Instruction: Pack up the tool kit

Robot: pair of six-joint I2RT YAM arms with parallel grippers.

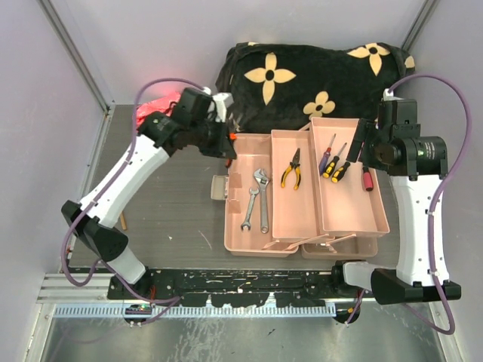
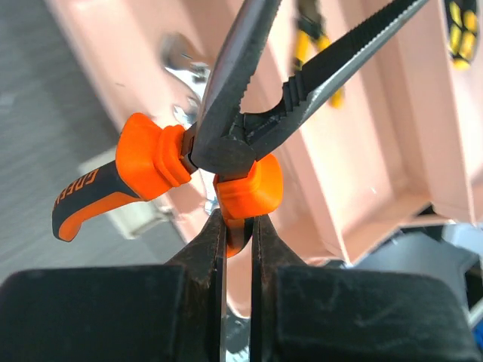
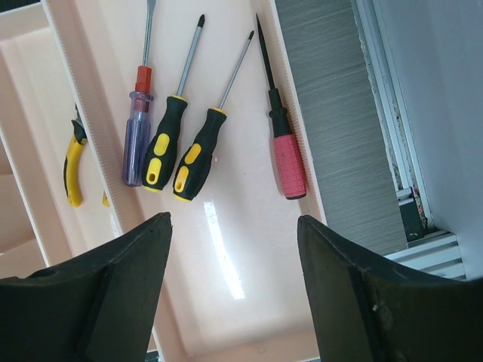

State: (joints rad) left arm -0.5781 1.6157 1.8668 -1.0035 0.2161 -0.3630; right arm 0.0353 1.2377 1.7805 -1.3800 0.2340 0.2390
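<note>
Left hand point(image 2: 240, 226) pinched tight on one grip of the orange-handled pliers point(image 2: 226, 147). Other grip sticks out free to the side, and the tool's nose is spread, pointing across the toolbox point(image 1: 249, 249). From the top view the hand sits at the box's far-left corner. Pliers are mostly hidden under the wrist there, so I can't tell if they touch the box.

Right hand point(image 3: 232, 220) wide, holding nothing, above the right tray point(image 1: 373, 219), where four screwdrivers point(image 3: 195, 154) lie side by side. Yellow-handled pliers point(image 1: 292, 170) in the middle tray, two wrenches point(image 1: 256, 200) in the base. Box is open on the worktop point(image 1: 166, 204).
</note>
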